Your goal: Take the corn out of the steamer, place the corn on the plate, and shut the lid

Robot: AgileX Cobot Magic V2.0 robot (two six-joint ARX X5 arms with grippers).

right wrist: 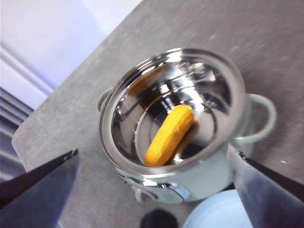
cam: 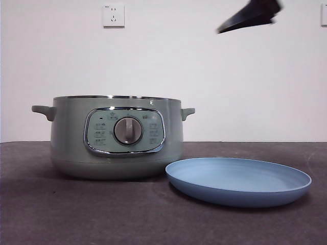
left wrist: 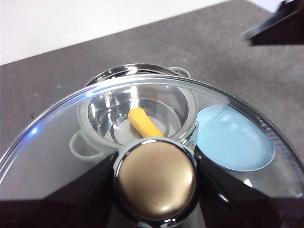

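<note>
plate (cam: 238, 181), corn (right wrist: 169, 135) below right end effector (right wrist: 156, 185)

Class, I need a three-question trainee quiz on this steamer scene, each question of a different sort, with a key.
1. True or false: the stubby yellow corn cob lies on the round light-blue plate.
2. The left hand is shut on: A) glass lid's knob B) corn C) plate?
3. Fill in: the sage-green steamer pot stands ____, its glass lid lifted off.

Key: 1 false, it lies in the pot. 2 A. 3 open. The right hand is open above the pot.
</note>
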